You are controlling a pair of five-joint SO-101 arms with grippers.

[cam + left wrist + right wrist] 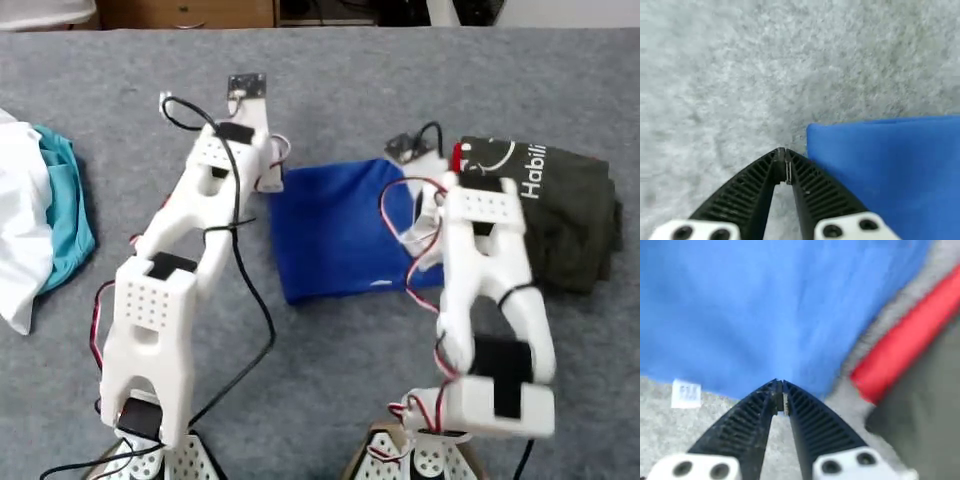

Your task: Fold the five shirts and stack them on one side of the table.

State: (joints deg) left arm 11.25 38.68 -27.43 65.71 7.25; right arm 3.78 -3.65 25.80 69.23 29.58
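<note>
while closed, left hand (784,159) — just beside corner of blue shirt (890,172)

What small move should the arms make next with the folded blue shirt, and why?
Probably open both grippers to grip the blue shirt. The left gripper sits shut at its corner, the right gripper shut at its edge, and it lies folded beside the dark shirt, apparently the stack.

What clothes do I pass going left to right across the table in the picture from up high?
Crumpled white shirt → crumpled teal shirt → folded bright blue shirt → folded dark grey-green shirt with white print.
</note>
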